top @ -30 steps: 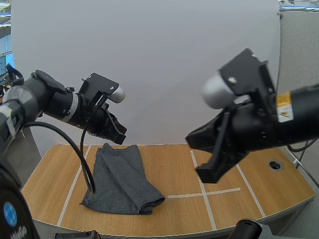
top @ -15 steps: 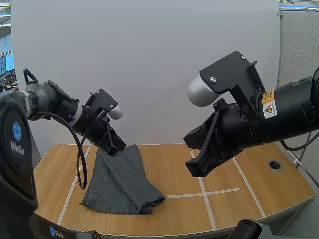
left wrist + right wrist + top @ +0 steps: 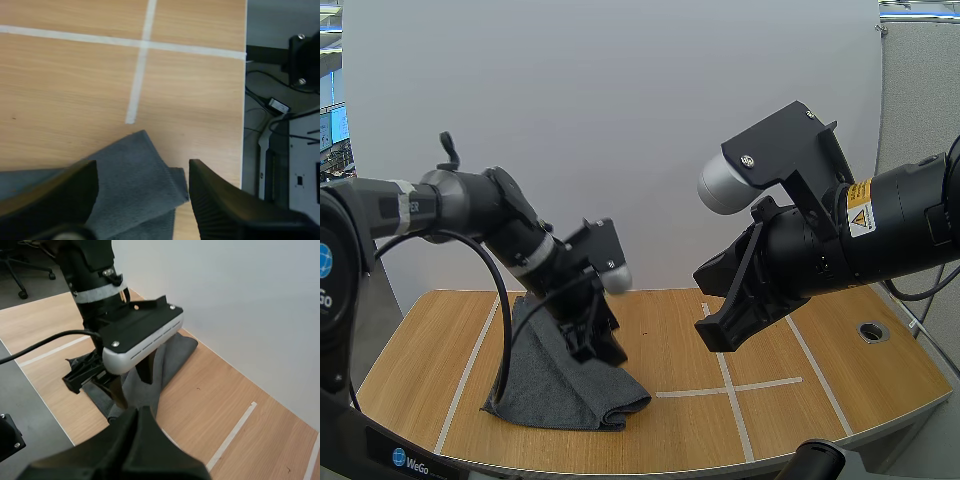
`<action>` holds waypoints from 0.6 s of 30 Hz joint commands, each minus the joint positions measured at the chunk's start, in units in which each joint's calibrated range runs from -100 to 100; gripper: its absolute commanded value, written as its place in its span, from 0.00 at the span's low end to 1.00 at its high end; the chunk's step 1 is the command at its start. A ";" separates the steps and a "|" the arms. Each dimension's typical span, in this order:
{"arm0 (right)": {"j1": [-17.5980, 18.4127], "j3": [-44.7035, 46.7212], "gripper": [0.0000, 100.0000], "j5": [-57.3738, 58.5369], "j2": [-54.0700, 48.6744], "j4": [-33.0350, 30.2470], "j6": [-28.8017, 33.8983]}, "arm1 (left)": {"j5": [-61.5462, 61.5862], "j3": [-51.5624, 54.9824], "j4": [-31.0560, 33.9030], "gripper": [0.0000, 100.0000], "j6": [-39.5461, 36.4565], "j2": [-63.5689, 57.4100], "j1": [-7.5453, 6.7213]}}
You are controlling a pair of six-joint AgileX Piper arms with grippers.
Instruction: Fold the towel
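Lighting bright, even and diffuse; no glare. Soft, faint shadow beside the towel (image 3: pixel 560 390) on the bench (image 3: pixel 820 390). High view: bench edges bow outward; left claw (image 3: pixel 595 345) motion-smeared. Wrist views: near fingers (image 3: pixel 220 205) dark, out of focus

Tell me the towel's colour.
Plain dark grey; the folded cloth towel shows best in the left wrist view.

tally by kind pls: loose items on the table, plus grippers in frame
Grey towel: 1
Grippers: 2 (left gripper, open over the towel; right gripper, shut, empty)
Total: 3
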 commanded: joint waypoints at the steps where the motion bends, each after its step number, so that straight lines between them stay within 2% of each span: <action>1: -0.27 0.07 0.00 0.00 -0.02 -0.51 0.23 | 0.82 6.19 3.83 0.87 -1.75 0.23 -2.38; 6: -0.27 0.07 0.00 0.00 -0.02 -0.51 0.23 | -9.18 11.14 3.54 0.87 -1.75 0.23 -3.50; 13: -0.27 0.07 0.00 0.00 -0.02 -0.51 0.23 | -23.40 14.37 1.80 0.87 -3.59 1.15 -6.29; 18: -0.27 0.07 0.00 0.00 -0.02 -0.51 0.23 | -29.68 14.37 0.85 0.87 -4.05 4.33 -6.78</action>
